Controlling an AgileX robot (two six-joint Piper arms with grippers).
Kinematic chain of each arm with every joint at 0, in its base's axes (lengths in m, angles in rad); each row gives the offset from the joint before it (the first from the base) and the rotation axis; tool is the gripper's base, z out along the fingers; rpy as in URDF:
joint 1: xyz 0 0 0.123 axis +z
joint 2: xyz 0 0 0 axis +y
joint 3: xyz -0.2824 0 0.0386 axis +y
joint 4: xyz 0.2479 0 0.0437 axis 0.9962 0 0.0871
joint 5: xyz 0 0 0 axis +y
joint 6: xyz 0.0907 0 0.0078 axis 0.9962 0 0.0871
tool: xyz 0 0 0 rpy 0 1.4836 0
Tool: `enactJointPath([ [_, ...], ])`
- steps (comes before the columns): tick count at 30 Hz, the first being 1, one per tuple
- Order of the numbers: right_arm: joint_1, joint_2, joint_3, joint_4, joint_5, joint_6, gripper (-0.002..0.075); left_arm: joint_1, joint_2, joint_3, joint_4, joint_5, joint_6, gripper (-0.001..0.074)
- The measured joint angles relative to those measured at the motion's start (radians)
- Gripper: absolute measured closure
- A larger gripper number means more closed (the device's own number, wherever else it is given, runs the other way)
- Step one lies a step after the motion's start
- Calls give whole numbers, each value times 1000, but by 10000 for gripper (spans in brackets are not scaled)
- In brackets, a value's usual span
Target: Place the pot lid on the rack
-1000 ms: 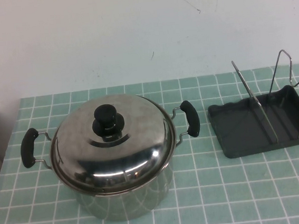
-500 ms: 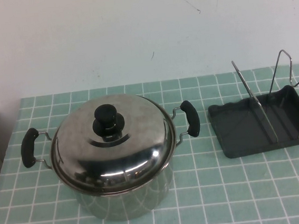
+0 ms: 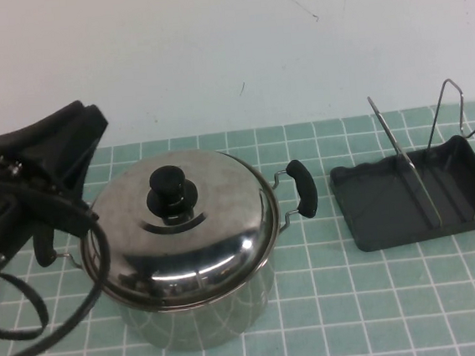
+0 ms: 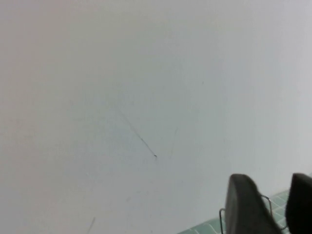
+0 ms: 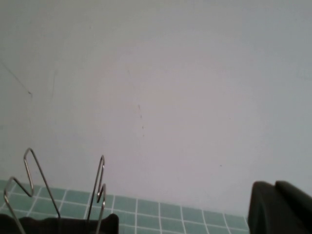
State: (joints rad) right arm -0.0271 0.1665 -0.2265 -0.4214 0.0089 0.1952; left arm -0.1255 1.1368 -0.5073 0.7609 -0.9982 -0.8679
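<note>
The pot lid sits closed on a deep steel pot that stands left of centre on the green-tiled worktop. The lid's black knob stands upright at its middle, and the lid's dome mirrors the pale wall behind. The pot's right side handle sticks out toward the rack, which stands well apart on the right side of the worktop. The rack is a dark grey tray with a wavy back edge, and thin wire loops stand upright from it; nothing rests in them.

The left end effector hangs above the left side of the pot, at the far-left edge of the lid, and covers the pot's left handle in the high view. Its two dark fingers show in the left wrist view with a narrow gap between them, so they stand slightly apart and hold nothing. A black cable loops down from the arm toward the near-left part of the worktop.

The right end effector shows only as a dark shape at the edge of the right wrist view, with the rack's wire loops off to its side; its fingers are together.
</note>
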Motion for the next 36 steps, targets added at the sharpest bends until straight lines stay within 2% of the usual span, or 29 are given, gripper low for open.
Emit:
enactJointPath([
  [2, 0, 0, 0, -7, 20, 0, 729, 0, 74, -26, 13, -53, -1, 502],
  [6, 0, 0, 0, -9, 69, 0, 729, 0, 207, -73, 66, -96, 10, 169],
  [7, 0, 0, 0, -9, 77, 0, 729, 0, 240, -83, 84, -98, 30, 125],
  [10, 0, 0, 0, -9, 85, 0, 729, 0, 334, -107, 133, -98, 85, 66],
  [19, 0, 0, 0, -9, 104, 0, 729, 0, 465, -124, 142, -82, 188, 44],
  [26, 0, 0, 0, -9, 110, 0, 729, -67, 478, -125, 118, 3, 292, 51],
  [29, 0, 0, 0, -10, 115, 0, 729, -86, 479, -126, 96, 10, 373, 150],
  [32, 0, 0, 0, -10, 115, 0, 729, -93, 479, -126, 92, 4, 405, 337],
  [36, 0, 0, 0, -8, 115, 0, 729, -93, 482, -126, 79, -18, 409, 336],
])
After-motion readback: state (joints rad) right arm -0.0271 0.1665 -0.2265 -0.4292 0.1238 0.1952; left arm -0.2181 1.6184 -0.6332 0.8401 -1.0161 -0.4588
